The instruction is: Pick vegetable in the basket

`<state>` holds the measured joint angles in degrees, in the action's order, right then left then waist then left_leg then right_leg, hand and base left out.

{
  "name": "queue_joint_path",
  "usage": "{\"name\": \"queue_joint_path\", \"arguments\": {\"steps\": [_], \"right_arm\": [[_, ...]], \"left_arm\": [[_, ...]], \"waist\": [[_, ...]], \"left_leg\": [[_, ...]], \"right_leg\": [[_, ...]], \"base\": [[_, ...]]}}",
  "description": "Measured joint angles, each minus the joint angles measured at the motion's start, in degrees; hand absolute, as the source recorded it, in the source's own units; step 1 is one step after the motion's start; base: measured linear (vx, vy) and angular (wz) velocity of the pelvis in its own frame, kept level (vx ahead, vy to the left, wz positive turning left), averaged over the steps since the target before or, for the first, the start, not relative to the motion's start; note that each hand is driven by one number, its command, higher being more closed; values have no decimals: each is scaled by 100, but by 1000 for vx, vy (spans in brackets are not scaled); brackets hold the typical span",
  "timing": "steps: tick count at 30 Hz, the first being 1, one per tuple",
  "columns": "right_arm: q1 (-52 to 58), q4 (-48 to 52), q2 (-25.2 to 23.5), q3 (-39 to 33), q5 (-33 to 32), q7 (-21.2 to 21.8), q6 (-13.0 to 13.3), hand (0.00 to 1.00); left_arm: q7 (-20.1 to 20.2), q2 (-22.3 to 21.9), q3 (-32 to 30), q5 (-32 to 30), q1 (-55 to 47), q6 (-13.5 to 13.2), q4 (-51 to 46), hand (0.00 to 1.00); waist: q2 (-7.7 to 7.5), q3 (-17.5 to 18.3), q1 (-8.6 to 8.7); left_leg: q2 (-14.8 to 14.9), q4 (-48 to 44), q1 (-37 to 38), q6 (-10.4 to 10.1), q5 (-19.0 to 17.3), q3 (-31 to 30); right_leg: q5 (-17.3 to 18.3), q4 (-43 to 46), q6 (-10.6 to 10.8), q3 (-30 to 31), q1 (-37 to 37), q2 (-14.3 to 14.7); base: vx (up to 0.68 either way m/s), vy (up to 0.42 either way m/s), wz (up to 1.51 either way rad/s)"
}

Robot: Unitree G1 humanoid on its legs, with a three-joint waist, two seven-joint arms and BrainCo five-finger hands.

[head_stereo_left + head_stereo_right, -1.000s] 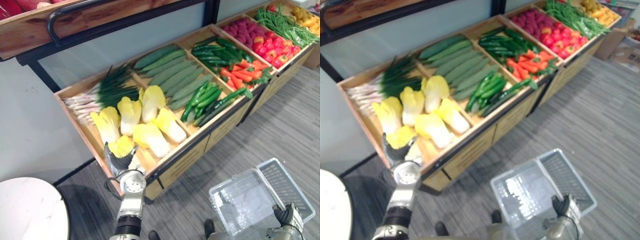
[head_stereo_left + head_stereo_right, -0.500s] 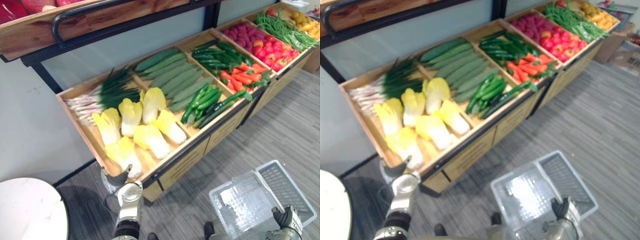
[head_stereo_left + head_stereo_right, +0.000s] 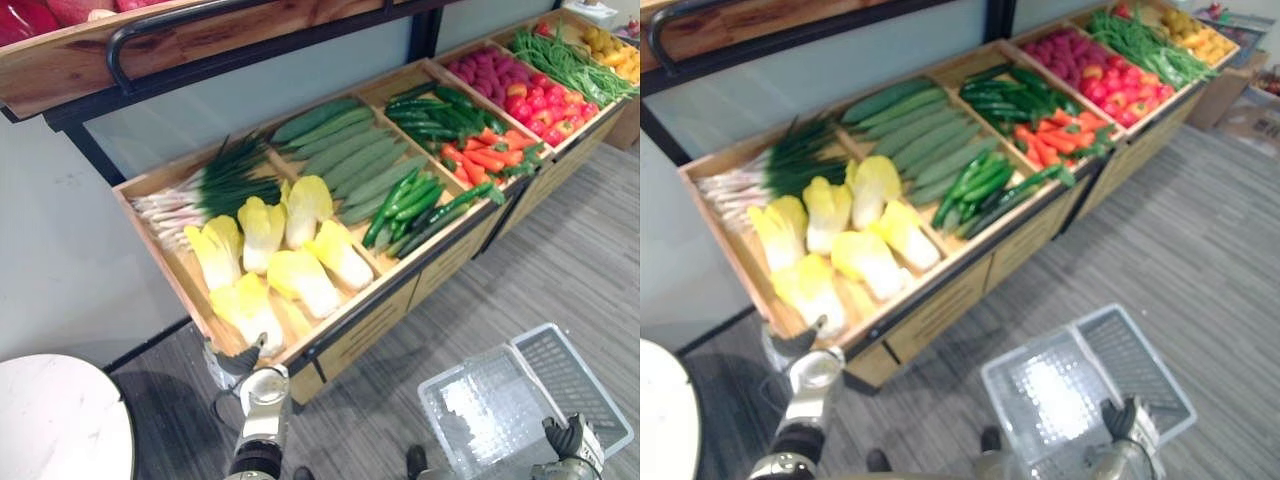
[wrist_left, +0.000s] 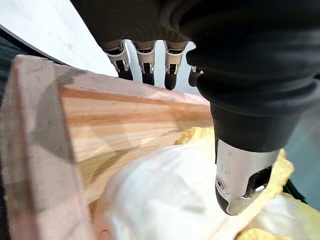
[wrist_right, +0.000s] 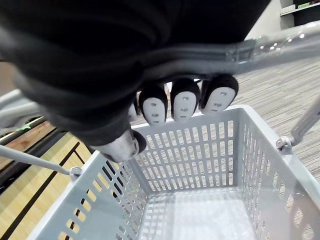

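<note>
left wrist view: main risk is my left hand (image 4: 231, 85) fouling on the wooden crate rim (image 4: 115, 117). the fingers (image 4: 145, 64) sit straight and spread over the left end board, not over the cabbage (image 4: 165, 197), so if i close from here they'd likely curl on wood or just skim the leaves. the thumb (image 4: 242, 175) hangs just above the pale stalk end and nothing is clamped. second worry: the cabbage looks bulky and loose-leafed and lies against its neighbour (image 3: 300, 280), so a shallow pinch could slip or drag that one along. third: the basket (image 3: 465, 362) is low and well apart on my right, so the carry across passes over the crate edge, where a weak hold would drop it. pose: head cams put the left hand at the near front corner of the crate, just below the rim, by the nearest cabbage, which lies in the crate. right hand (image 5: 172, 102) has its fingers curled round the basket handle (image 5: 280, 44), basket hanging empty as far as i can see.
</note>
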<state>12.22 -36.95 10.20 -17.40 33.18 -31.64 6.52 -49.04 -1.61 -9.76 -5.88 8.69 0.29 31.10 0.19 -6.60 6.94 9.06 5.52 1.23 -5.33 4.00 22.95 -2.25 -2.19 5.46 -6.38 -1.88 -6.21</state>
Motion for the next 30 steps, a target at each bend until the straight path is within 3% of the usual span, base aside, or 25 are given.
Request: {"name": "queue_joint_path", "arguments": {"steps": [3, 13, 24, 30], "right_arm": [[19, -1, 0, -3, 2, -21, -3, 100], [5, -3, -1, -15, 29, -22, -4, 100], [-4, -3, -8, -9, 51, -20, -4, 100], [-6, -8, -10, -10, 51, -21, -3, 100]], "left_arm": [[66, -1, 91, -263, -71, -2, -357, 0], [253, -36, 54, -909, -384, -4, -1222, 0], [302, -47, 18, -1074, -399, 45, -1199, 0], [245, -45, -85, -1063, -370, 155, -727, 0]], "waist": [[-1, 17, -86], [34, 88, -101], [32, 113, -100], [29, 116, -91]], "left_leg": [[-2, 0, 0, 1, 1, -3], [-27, 1, -7, 14, 10, -72], [-29, 2, -10, 21, 23, -155], [-17, 2, -5, 18, 21, -122]], "right_leg": [[0, 2, 0, -7, 0, -1], [3, 16, 2, -77, 23, -26], [4, 14, 1, -140, 65, -30], [3, 4, -1, -99, 57, -15]], "base": [[0, 0, 0], [0, 0, 2], [0, 0, 3], [3, -1, -1]]}}
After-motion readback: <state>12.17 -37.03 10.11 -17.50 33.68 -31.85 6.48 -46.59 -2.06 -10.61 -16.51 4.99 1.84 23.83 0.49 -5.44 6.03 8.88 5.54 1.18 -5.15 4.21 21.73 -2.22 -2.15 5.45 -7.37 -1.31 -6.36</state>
